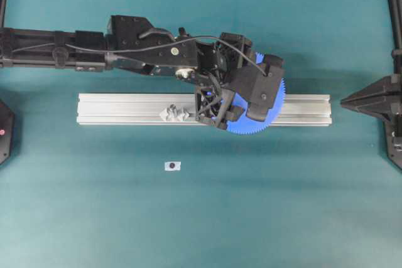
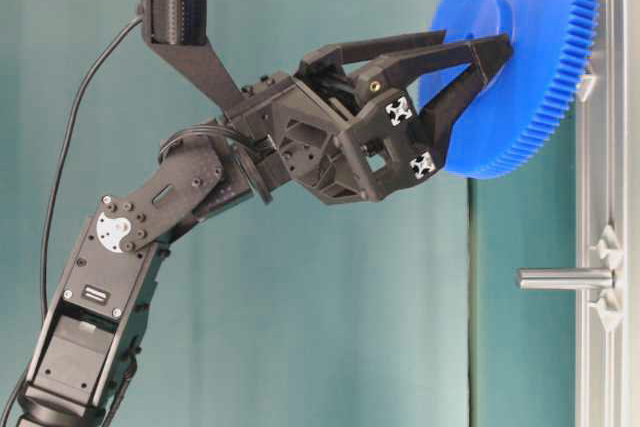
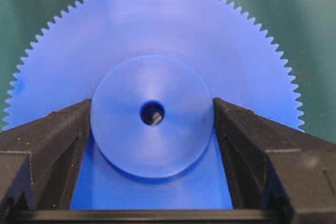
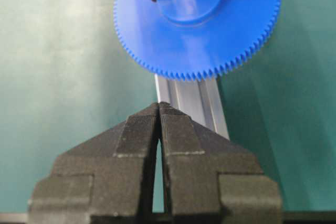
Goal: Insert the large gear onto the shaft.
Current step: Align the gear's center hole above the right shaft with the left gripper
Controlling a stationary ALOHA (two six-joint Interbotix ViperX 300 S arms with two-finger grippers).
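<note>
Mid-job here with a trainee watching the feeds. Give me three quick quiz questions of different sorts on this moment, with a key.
1. True or false: the left gripper holds the large gear by its raised hub.
2. Multiple choice: the right gripper is (A) shut on the gear, (B) shut and holding nothing, (C) wide open.
3. Short answer: in the overhead view, which side of the gear is the clear pin mount on the aluminium rail?

Key
1. True: the fingers sit on either side of the hub.
2. B.
3. Left of it; no gear sits on that mount.
</note>
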